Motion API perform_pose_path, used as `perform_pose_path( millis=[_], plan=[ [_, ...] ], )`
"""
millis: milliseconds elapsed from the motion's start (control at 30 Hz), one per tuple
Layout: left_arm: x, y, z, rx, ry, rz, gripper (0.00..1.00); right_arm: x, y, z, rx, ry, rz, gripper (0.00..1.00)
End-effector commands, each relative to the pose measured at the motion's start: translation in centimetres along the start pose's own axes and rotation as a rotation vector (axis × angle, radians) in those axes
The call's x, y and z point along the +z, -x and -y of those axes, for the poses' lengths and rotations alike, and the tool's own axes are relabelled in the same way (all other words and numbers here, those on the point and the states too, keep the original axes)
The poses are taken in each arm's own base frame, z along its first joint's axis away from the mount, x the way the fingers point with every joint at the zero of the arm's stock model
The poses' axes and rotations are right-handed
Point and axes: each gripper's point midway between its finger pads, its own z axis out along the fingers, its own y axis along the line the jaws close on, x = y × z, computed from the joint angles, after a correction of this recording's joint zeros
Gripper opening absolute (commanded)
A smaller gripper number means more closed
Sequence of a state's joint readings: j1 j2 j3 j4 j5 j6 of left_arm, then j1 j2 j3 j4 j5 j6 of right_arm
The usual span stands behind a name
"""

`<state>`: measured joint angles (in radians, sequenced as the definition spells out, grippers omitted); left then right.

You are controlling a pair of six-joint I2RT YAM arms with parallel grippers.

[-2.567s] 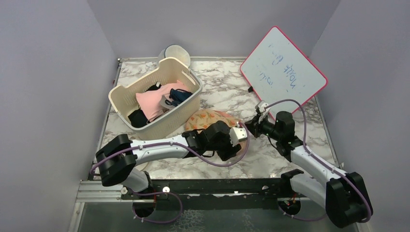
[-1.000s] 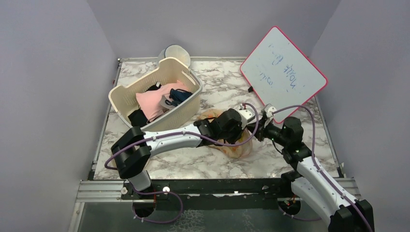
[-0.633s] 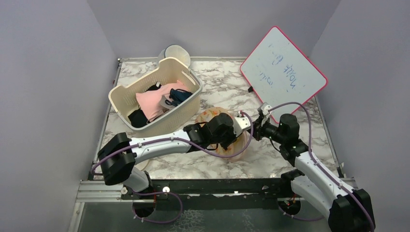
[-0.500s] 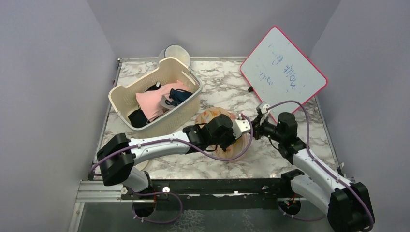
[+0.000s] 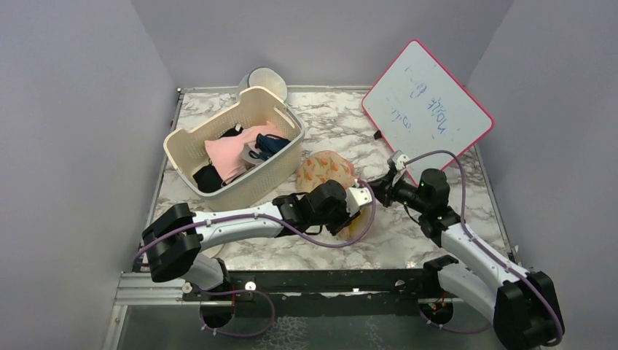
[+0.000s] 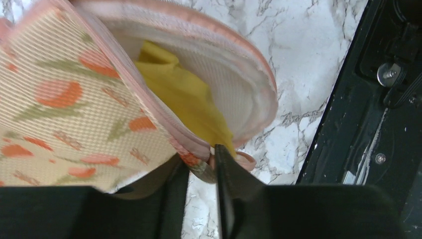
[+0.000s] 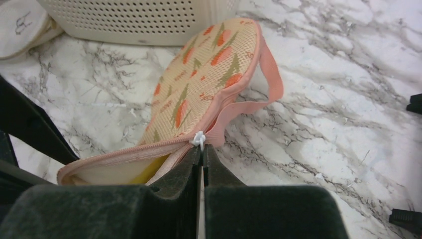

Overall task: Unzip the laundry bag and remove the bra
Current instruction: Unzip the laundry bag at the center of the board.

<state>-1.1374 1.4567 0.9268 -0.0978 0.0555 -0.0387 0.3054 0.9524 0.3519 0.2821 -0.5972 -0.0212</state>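
Laundry bag [image 5: 326, 172] on the table [image 5: 331, 125], just right of the basket [image 5: 251, 184], partly unzipped, with the bra [image 6: 185, 94] visible inside the opening. Left hand [image 6: 201, 167] pinches its near pink edge; right hand [image 7: 201, 152] is clamped on the white zipper pull [image 7: 199, 138].

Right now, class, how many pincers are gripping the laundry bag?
2. The left pincer clamps the pink rim of the laundry bag, beside the yellow bra; the right pincer is shut on its white zipper pull.
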Motion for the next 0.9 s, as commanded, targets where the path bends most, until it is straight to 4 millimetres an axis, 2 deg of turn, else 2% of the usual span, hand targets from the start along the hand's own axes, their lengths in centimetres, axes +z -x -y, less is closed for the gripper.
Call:
perform_pose_path(
  millis=[0,100,133,200,333,467,600,667,867],
  plan=[
    [0.2,-0.8,0.6,-0.059,0.009,-0.014,0.22,-1.0,2.2,-1.0,-0.022,0.021,0.099,0.01],
    [0.4,0.1,0.0,-0.063,0.041,0.026,0.24,-1.6,1.8,-1.8,-0.002,0.036,0.107,0.01],
    [0.5,0.5,-0.2,-0.062,0.054,0.036,0.28,-1.8,1.7,-1.9,0.002,0.034,0.109,0.01],
    [0.5,1.4,-0.4,-0.060,0.061,0.055,0.42,-2.0,1.6,-2.0,-0.004,0.027,0.113,0.01],
    [0.4,3.3,0.1,-0.060,0.028,0.092,0.61,-2.3,1.9,-1.8,-0.010,0.007,0.114,0.01],
    [-0.1,5.3,0.3,-0.103,0.024,0.141,0.68,-2.3,2.4,-2.0,-0.022,0.027,0.121,0.01],
    [-0.9,7.6,-0.1,-0.152,0.051,0.184,0.68,-2.2,2.3,-2.0,-0.026,0.027,0.120,0.01],
    [-1.1,8.4,-0.6,-0.177,0.080,0.191,0.64,-2.2,2.3,-2.1,-0.027,0.032,0.118,0.01],
    [-0.6,8.6,-2.5,-0.180,0.179,0.154,0.45,-2.2,2.6,-2.2,-0.029,0.038,0.128,0.01]
  ],
)
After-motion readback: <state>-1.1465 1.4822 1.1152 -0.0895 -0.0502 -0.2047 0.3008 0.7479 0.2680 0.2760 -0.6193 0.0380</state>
